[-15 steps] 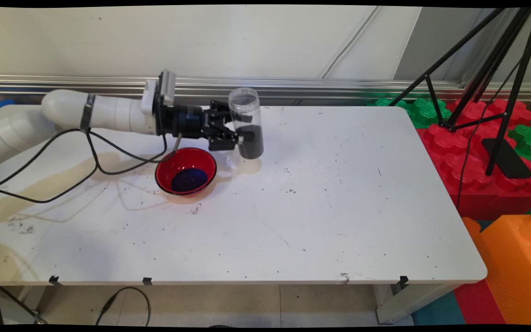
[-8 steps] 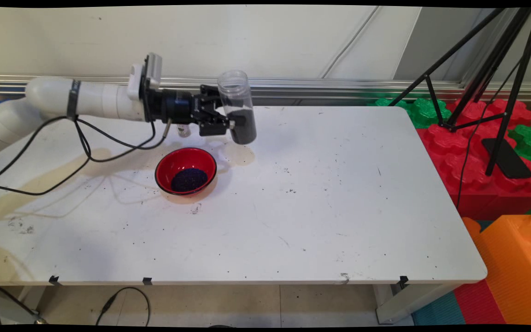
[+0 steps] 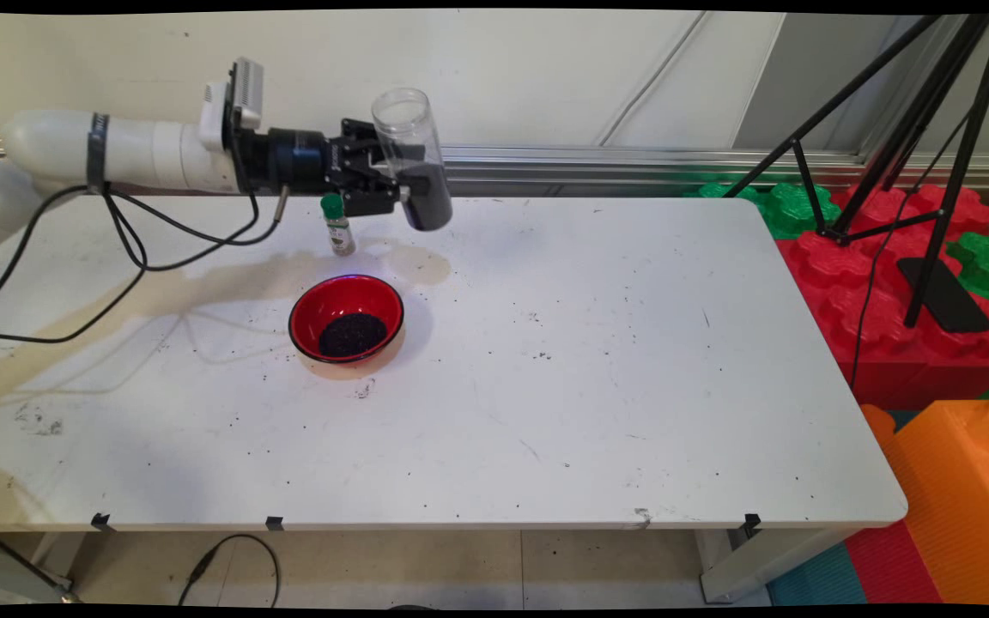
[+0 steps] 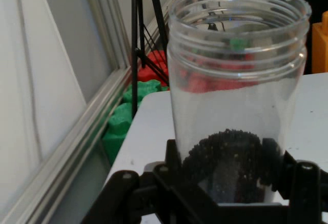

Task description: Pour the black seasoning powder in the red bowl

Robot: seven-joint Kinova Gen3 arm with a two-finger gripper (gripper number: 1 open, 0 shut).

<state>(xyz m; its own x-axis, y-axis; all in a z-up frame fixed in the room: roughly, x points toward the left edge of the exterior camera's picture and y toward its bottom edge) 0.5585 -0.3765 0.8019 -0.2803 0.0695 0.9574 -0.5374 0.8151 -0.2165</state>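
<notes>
Tool (image 3: 404, 184) clamped on jar (image 3: 413, 159), above table's (image 3: 632, 386) far edge; right side open.

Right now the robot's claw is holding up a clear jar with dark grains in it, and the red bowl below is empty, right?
Not quite. The gripper does hold the clear jar of dark grains, but the red bowl is not empty: the main view shows a heap of dark grains in it.

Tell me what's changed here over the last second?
The gripper has lifted the clear jar of dark granules up off the table and carried it toward the picture's upper left, tilting it slightly; its grip on the jar is unchanged. The arm's rise has uncovered a small green-capped bottle standing behind the red bowl. The bowl, with its dark granules, has not moved.
</notes>
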